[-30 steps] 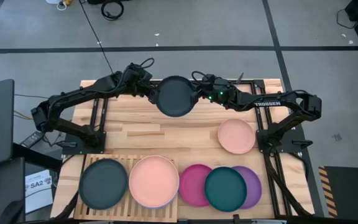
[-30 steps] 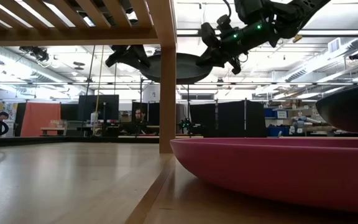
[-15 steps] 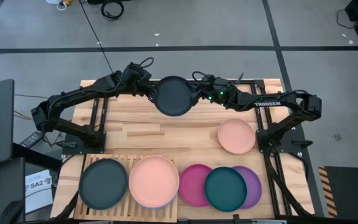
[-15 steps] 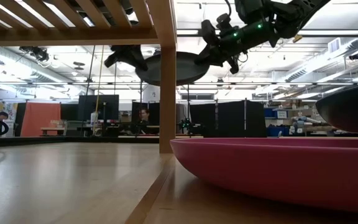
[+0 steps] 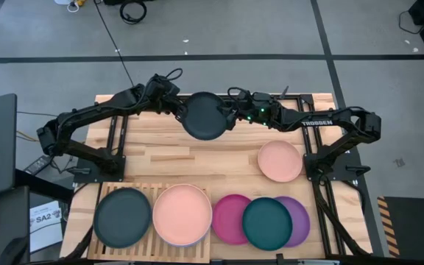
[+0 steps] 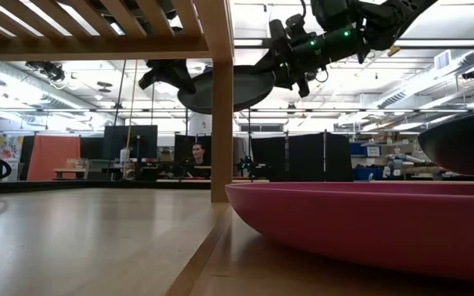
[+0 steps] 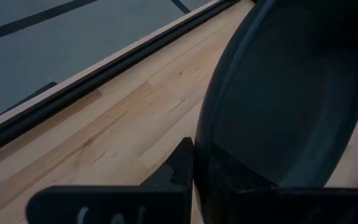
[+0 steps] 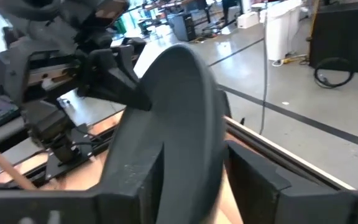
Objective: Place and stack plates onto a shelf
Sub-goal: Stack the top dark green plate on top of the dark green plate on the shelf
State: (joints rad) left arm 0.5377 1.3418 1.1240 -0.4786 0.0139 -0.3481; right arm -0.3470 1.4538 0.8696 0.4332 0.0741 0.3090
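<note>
Plainly hung in mid-air, well beyond the far side of the shelf (image 5: 152, 250) and clear of the tabletop: the dark plate (image 5: 205, 115), tilted slightly rather than up on edge. Was clamped at the rim by the left gripper (image 5: 177, 110), closed on the edge that faced away from the shelf's right end. Was straddled at the opposite rim by the right gripper (image 5: 235, 116), its fingers (image 8: 135, 186) spread wide either side of the edge and, by the look of the wrist view, not pinching. Lay with its face angled between the two wrists, so seemingly carried by the left side alone. Sat about level with both arms but nearer the right-hand end of the shelf, which already bore a black plate (image 5: 123, 216) and a salmon plate (image 5: 182, 214). Probably called for a swing back toward the shelf by the left arm, with the plate levelled first.
</note>
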